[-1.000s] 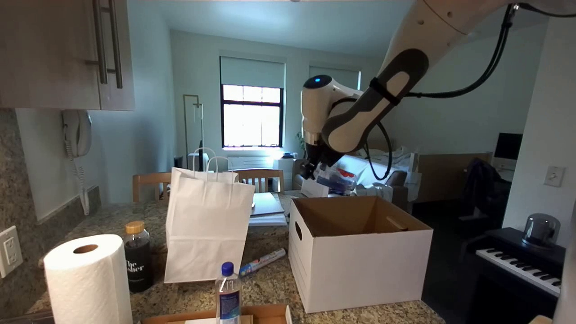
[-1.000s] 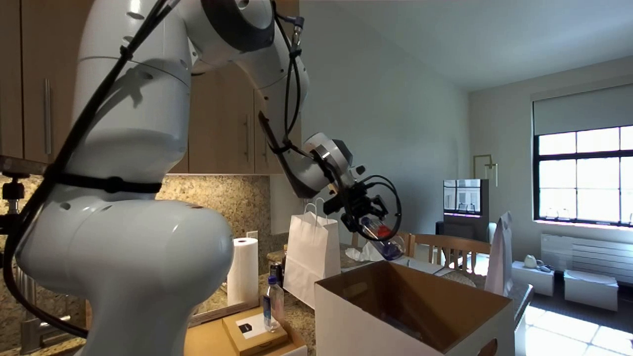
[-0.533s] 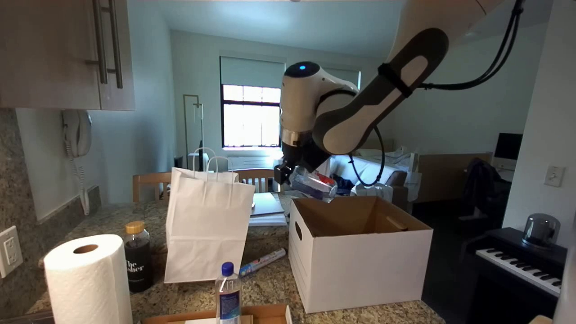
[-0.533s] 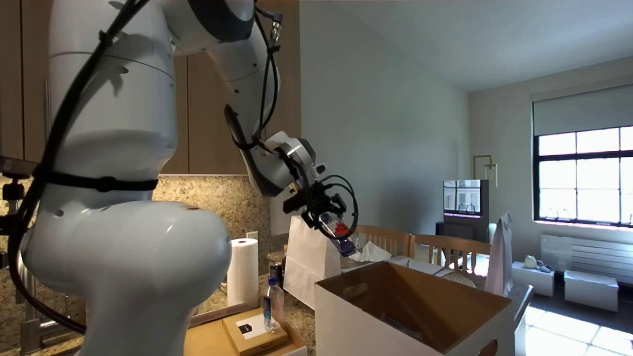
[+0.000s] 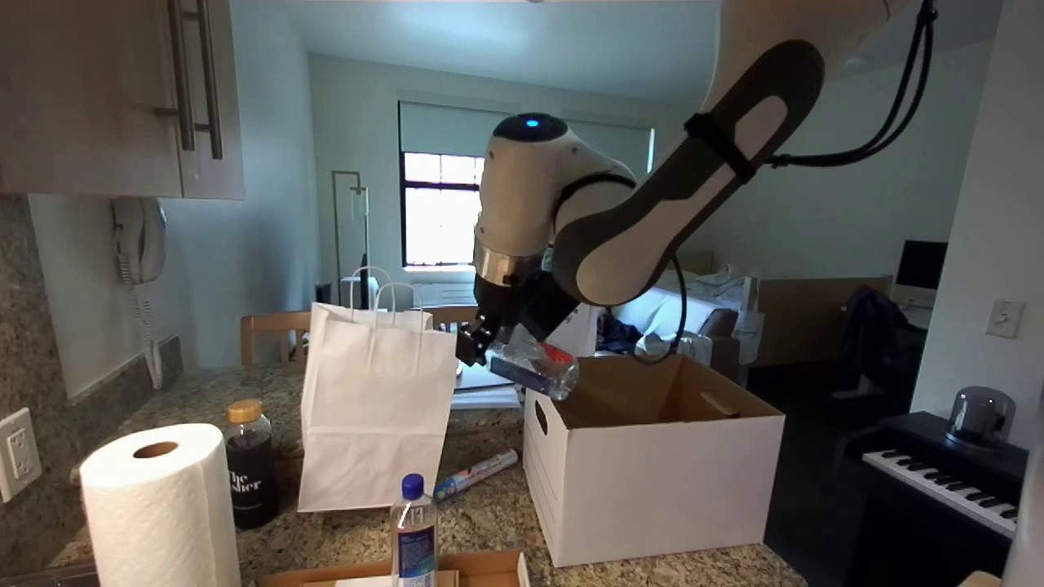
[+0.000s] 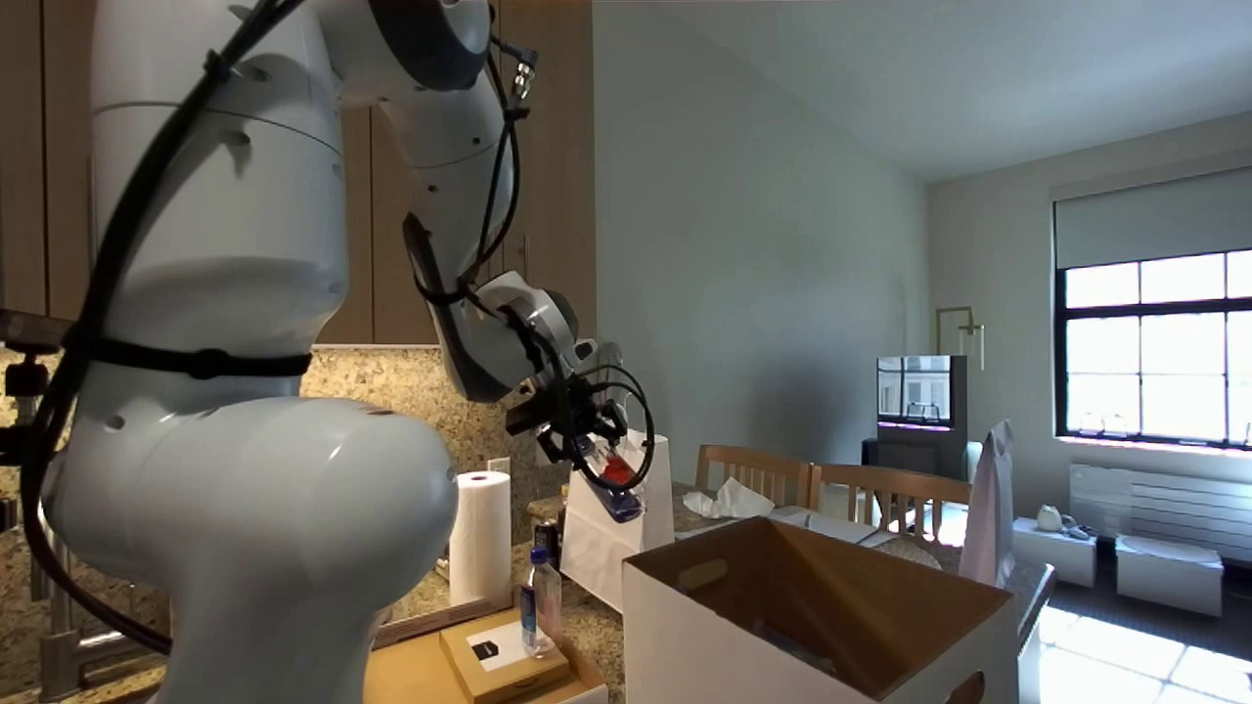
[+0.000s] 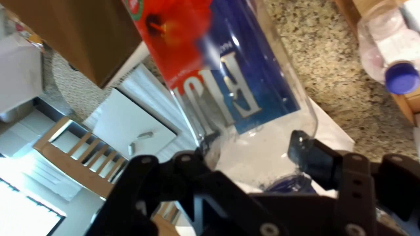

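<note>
My gripper is shut around the shoulder of a clear plastic bottle with a blue and red label. The bottle's blue cap sits back between the fingers, toward the palm. In both exterior views the bottle hangs tilted in the air, base pointing down and away from the gripper. A white cardboard box with a brown inside stands on the counter just beyond the bottle's base. Close to the gripper in both exterior views is a white paper bag with handles; their exact distance cannot be judged.
A similar bottle with a blue cap stands in a shallow cardboard tray. A paper towel roll, a dark bottle and a printed tube are on the granite counter. A cabinet hangs above.
The arm has swung the held bottle leftward in both exterior views, away from above the box's back side and nearer the paper bag. The grip looks the same.
</note>
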`<state>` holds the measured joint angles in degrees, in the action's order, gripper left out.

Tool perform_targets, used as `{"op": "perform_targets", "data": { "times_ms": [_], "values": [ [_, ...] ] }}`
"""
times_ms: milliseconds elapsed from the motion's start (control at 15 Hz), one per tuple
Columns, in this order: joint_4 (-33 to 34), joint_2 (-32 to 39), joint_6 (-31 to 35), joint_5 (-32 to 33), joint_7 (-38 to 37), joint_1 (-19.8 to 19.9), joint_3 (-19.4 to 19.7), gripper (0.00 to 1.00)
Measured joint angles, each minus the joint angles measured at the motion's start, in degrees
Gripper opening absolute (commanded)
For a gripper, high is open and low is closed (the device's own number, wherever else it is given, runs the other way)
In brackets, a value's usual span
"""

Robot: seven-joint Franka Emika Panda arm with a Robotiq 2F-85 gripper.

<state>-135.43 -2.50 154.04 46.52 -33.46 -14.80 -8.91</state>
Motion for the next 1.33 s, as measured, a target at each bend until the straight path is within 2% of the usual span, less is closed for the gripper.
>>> {"op": "perform_targets", "data": {
  "times_ms": [200, 333, 467, 600, 667, 733, 867, 1000, 1200, 1267, 1333],
  "values": [
    [-4.95, 0.12, 12.59, -6.05, 7.82, -0.01, 1.28, 0.34],
    [-8.56, 0.67, 21.03, -13.27, 16.06, 0.42, 1.55, 0.34],
    [-11.57, 2.98, 28.07, -22.01, 24.81, -0.86, 1.62, 0.34],
    [-12.51, 7.20, 32.34, -27.89, 29.65, -2.23, -0.77, 0.34],
    [-12.19, 9.54, 33.08, -28.16, 29.64, -1.47, -3.90, 0.34],
    [-11.48, 12.02, 33.10, -28.12, 29.51, 0.64, -8.60, 0.59],
    [-9.60, 15.68, 31.83, -28.10, 29.41, 5.82, -16.65, 0.59],
    [-8.45, 16.96, 31.50, -27.97, 29.41, 7.93, -18.45, 0.59],
    [-8.14, 17.08, 31.39, -27.87, 29.41, 8.65, -18.54, 0.59],
    [-8.13, 17.08, 31.37, -27.87, 29.41, 8.65, -18.59, 0.34],
    [-8.13, 17.08, 31.34, -27.87, 29.41, 8.64, -18.65, 0.34]
  ]
}}
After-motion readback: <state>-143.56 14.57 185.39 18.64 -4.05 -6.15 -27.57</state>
